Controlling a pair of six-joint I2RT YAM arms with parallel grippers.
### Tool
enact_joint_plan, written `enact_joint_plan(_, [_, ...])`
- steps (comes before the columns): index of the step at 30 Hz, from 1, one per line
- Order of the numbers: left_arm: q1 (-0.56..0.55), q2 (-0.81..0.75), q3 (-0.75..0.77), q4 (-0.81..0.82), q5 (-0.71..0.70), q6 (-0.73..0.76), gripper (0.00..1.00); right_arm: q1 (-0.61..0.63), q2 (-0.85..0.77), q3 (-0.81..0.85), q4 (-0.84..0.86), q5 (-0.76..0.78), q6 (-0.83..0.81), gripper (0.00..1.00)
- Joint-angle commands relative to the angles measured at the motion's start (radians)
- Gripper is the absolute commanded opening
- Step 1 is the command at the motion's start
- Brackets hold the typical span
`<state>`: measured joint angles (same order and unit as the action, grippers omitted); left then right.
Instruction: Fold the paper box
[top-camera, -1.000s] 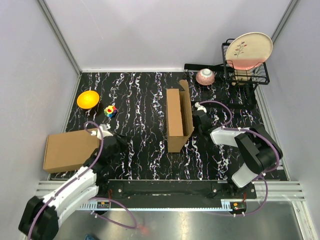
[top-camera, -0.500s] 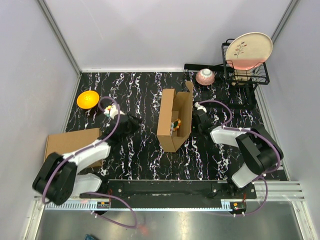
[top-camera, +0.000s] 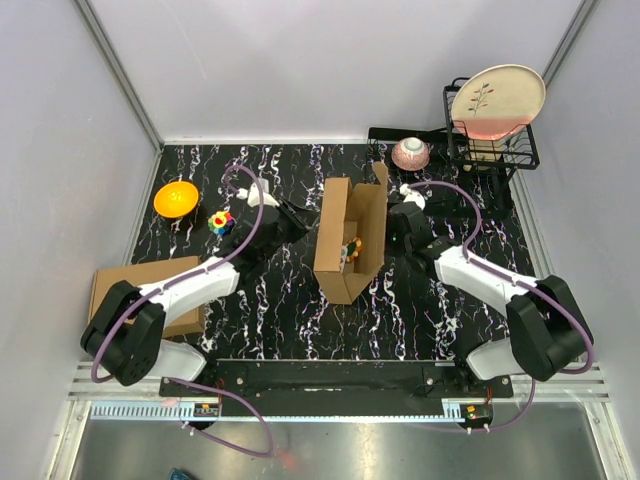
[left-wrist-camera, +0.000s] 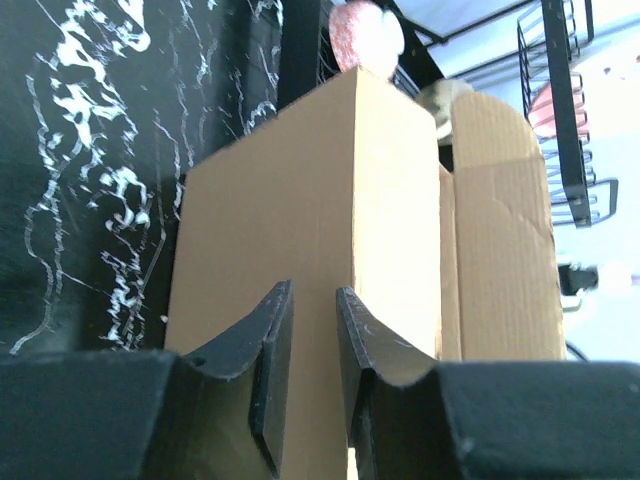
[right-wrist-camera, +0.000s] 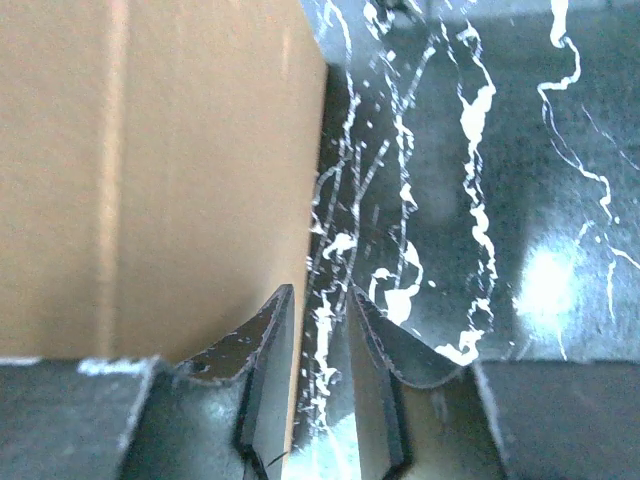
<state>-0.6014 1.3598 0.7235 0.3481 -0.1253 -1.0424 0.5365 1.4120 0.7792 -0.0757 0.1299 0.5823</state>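
The paper box (top-camera: 340, 235) is brown corrugated cardboard in the middle of the table. It is open, with its wide panel leaning left and a tabbed flap standing at its far right corner. A small colourful thing (top-camera: 352, 248) lies inside. My left gripper (top-camera: 297, 222) is just left of the box, its jaws nearly together with nothing between them. In the left wrist view (left-wrist-camera: 313, 290) it faces the box's panel (left-wrist-camera: 300, 190). My right gripper (top-camera: 398, 228) is at the box's right wall. Its narrow gap (right-wrist-camera: 320, 292) shows only table beside the box wall (right-wrist-camera: 160, 170).
A second plain carton (top-camera: 115, 290) lies at the near left under the left arm. An orange bowl (top-camera: 176, 197) and a colourful toy (top-camera: 220, 221) are at the far left. A pink bowl (top-camera: 411, 152) and a black rack (top-camera: 500, 150) with a plate (top-camera: 497, 100) stand at the far right.
My left arm has swung from the carton at the left across to the box. The box's panel has tipped left, showing the inside. My right gripper has shifted slightly farther along the right wall.
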Motion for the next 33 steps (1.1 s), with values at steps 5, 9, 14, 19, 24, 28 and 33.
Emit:
enact_joint_plan(5, [-0.063, 0.056, 0.077, 0.052, 0.03, 0.021, 0.27, 0.008, 0.015, 0.074, 0.125, -0.104, 0.014, 0.35])
enact_joint_plan(9, [-0.078, 0.079, 0.08, 0.061, 0.035, 0.018, 0.27, 0.006, 0.045, 0.08, 0.169, -0.127, 0.017, 0.35])
enact_joint_plan(14, [-0.101, 0.101, 0.091, 0.063, 0.039, 0.021, 0.27, 0.02, 0.068, 0.094, 0.186, -0.174, 0.004, 0.35])
enact_joint_plan(19, [-0.116, 0.119, 0.096, 0.068, 0.041, 0.021, 0.27, 0.039, 0.088, 0.114, 0.194, -0.191, -0.013, 0.35])
enact_joint_plan(24, [-0.121, 0.119, 0.088, 0.066, 0.038, 0.027, 0.27, 0.053, 0.097, 0.118, 0.191, -0.184, -0.016, 0.35])
enact_joint_plan(28, [-0.121, 0.107, 0.068, 0.065, 0.027, 0.031, 0.27, 0.054, 0.073, 0.124, 0.166, -0.136, -0.024, 0.36])
enact_joint_plan(33, [-0.121, 0.102, 0.047, 0.065, 0.019, 0.03, 0.27, 0.056, 0.025, 0.163, 0.105, -0.02, -0.051, 0.39])
